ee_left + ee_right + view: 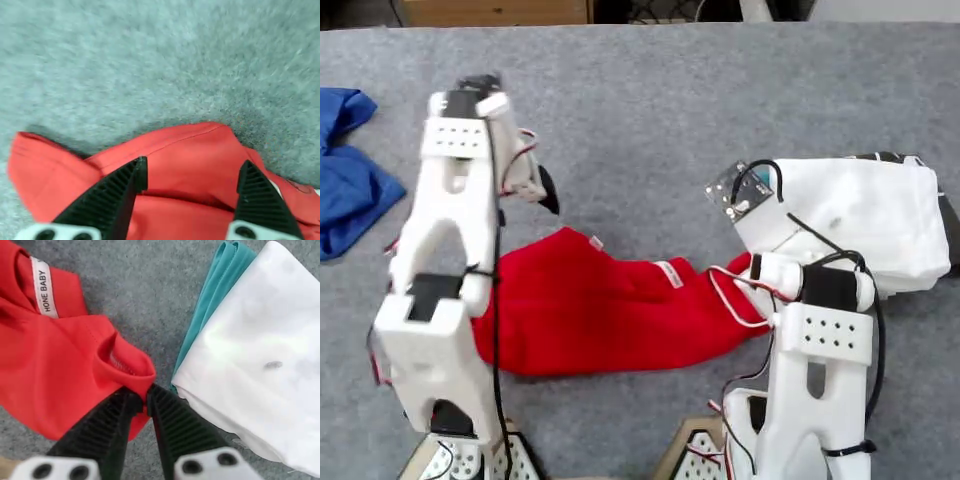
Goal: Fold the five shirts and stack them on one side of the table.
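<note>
A red shirt (610,315) lies crumpled across the middle of the grey table. My right gripper (146,402) is shut on an edge of the red shirt (65,360) at its right end, close to the folded stack. My left gripper (192,172) is open, its black fingers (125,187) spread just above the red shirt (185,160) near its upper left corner. A folded white shirt (860,225) tops a stack at the right, with a teal shirt (220,285) under the white shirt (260,350). A blue shirt (350,175) lies loose at the far left.
Bare grey carpet-like table surface (650,110) stretches behind the arms. A dark layer (948,230) shows under the stack at the right edge. Both arm bases stand at the near edge.
</note>
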